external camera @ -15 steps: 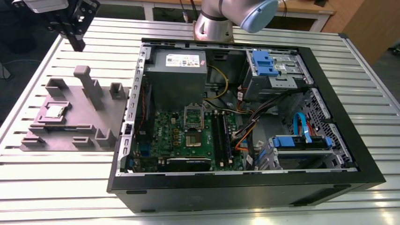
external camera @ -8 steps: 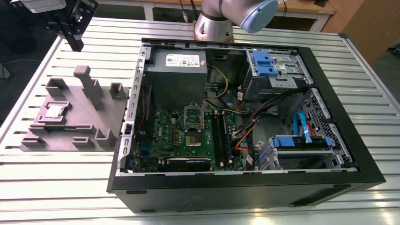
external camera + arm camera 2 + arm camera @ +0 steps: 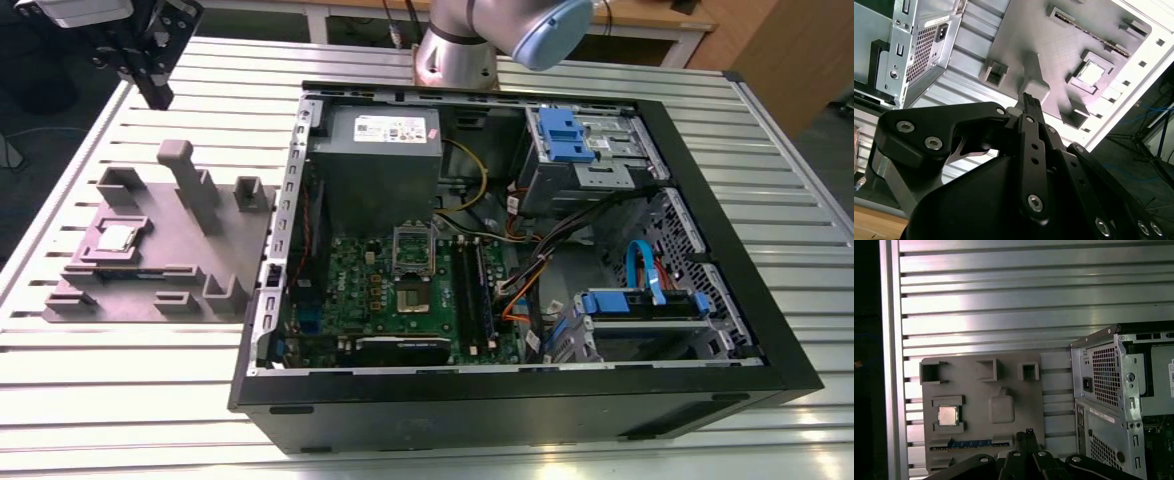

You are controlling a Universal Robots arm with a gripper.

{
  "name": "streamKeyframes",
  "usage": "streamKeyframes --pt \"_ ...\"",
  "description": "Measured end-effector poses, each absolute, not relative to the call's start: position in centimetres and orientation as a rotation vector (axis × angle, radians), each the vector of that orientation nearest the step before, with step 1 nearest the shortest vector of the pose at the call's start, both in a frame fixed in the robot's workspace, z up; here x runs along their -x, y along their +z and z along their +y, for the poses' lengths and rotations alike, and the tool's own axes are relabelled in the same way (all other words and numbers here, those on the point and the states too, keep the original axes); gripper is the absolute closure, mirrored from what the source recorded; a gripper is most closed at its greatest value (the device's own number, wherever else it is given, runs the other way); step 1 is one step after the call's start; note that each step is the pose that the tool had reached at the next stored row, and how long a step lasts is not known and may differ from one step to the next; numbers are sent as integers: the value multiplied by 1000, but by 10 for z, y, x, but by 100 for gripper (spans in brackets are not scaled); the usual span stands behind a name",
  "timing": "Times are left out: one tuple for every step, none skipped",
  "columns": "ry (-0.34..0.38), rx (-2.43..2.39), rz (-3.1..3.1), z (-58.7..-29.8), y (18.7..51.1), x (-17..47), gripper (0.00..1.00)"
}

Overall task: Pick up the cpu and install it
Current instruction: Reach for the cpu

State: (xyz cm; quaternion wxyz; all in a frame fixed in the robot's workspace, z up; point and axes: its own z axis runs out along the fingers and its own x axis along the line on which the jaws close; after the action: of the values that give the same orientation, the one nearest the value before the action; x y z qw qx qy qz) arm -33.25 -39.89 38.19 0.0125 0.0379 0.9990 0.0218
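in the exterior view, the gripper [image 3: 158,98] hung above the slatted table [image 3: 134,380], at about 10 o'clock from the open computer case [image 3: 534,400]. it stood at about 12 o'clock from the cpu [image 3: 118,238] and well apart from it. we read its fingers as closed together to a single narrow tip, with nothing held between them. both wrist views showed the same state: the links converged on one tip in the first wrist view [image 3: 1029,432], and the ribbed tip was bare in the second wrist view [image 3: 1029,98].

the cpu lay flat, silvery side up, in a square seat of the grey holder [image 3: 180,250], toward the holder's 9 o'clock side. the holder lay on the table just beside the case, at the case's 9 o'clock. the first wrist view showed the cpu [image 3: 948,415] between two raised blocks of the holder [image 3: 974,390], with the rear grille of the case [image 3: 1106,375] near. the second wrist view showed the cpu [image 3: 1090,73] in the same seat of the holder [image 3: 1054,55], past the fingertip.

inside the case, the green board [image 3: 354,270] carried a square socket [image 3: 411,295] near its middle. a grey box [image 3: 380,165] sat at 12 o'clock from the board. the cpu was outside the case, not touched by the gripper.
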Motion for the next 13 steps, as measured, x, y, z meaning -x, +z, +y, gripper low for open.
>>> streamKeyframes --pt "68 -118 3114 -399 382 333 90" --pt "68 -118 3114 -399 382 334 90" --pt "68 -118 3114 -399 382 335 90" --pt "68 -118 3114 -399 382 336 90" --pt "68 -118 3114 -399 382 337 90" --pt "68 -118 3114 -399 382 338 90" --pt "68 -118 3114 -399 382 338 90" --pt "68 -118 3114 -399 382 339 90" --pt "68 -118 3114 -399 382 339 90" --pt "68 -118 3114 -399 382 340 90" --pt "68 -118 3114 -399 382 341 90" --pt "68 -118 3114 -399 382 343 90" --pt "68 -118 3114 -399 382 344 90"
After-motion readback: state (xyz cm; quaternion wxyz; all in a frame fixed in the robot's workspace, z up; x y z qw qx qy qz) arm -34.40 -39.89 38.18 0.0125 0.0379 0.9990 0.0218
